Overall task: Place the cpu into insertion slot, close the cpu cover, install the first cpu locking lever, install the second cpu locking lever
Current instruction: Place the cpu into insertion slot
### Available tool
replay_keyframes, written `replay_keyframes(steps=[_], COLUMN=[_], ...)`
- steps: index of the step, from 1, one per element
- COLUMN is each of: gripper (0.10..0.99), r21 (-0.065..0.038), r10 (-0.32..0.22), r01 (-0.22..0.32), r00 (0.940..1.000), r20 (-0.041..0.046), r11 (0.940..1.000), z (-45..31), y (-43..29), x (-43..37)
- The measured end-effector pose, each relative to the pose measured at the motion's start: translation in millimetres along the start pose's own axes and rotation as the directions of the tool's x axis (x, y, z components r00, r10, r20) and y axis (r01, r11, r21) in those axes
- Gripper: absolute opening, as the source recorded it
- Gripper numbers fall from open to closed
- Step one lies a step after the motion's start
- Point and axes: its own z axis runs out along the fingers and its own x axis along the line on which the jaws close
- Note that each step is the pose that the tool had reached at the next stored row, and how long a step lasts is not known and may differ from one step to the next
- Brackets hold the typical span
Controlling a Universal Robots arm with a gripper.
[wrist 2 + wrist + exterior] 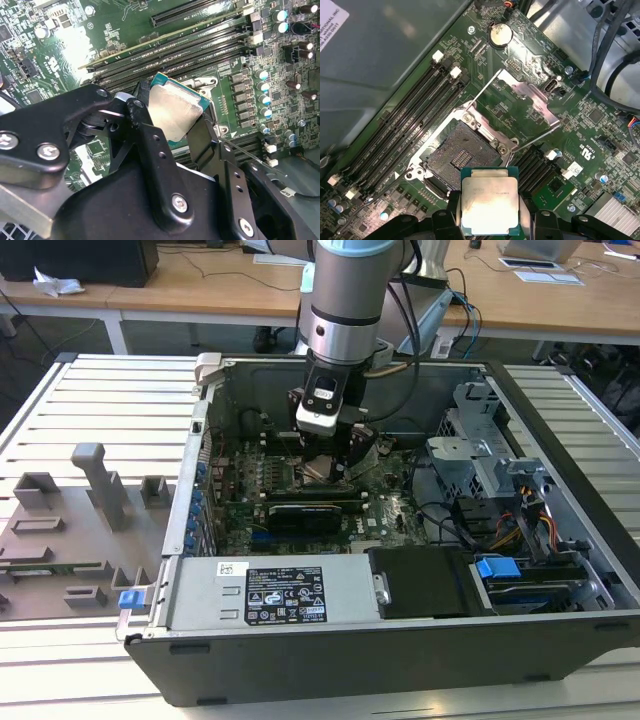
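The cpu (pixel 489 207), a small square chip with a dull silver top, is held by two opposite edges between my black fingers (pixel 451 210). My gripper (pixel 172 120) is shut on it just above the board, beside the open insertion slot (pixel 455 156). Seen in the second wrist view, the cpu (pixel 172 112) hangs tilted over the socket frame. The silver cpu cover (pixel 538 106) stands swung back, away from the slot. Two thin wire locking levers (pixel 481 92) (pixel 536 137) are raised on either side of it. In the exterior view my gripper (pixel 333 458) reaches down into the open computer case (pixel 560 640).
Rows of black memory slots (pixel 410 125) run along both sides of the socket. A coin cell (pixel 500 34) and cables (pixel 615 50) lie beyond the cover. A long black card (pixel 305 512), a power supply (pixel 280 590) and a drive cage (pixel 480 460) surround the working area.
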Motion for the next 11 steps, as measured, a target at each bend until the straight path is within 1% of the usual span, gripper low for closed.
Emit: replay_keyframes(steps=[6,11], gripper=[0.541,0.541], r21=[0.003,0.008], r10=[0.024,0.055], r01=[-0.024,-0.055], r00=[0.9997,0.9985], r20=[0.0005,0.0025], r11=[0.9997,0.9985], z=[0.1,0.1], y=[0.0,0.0], x=[0.0,0.0])
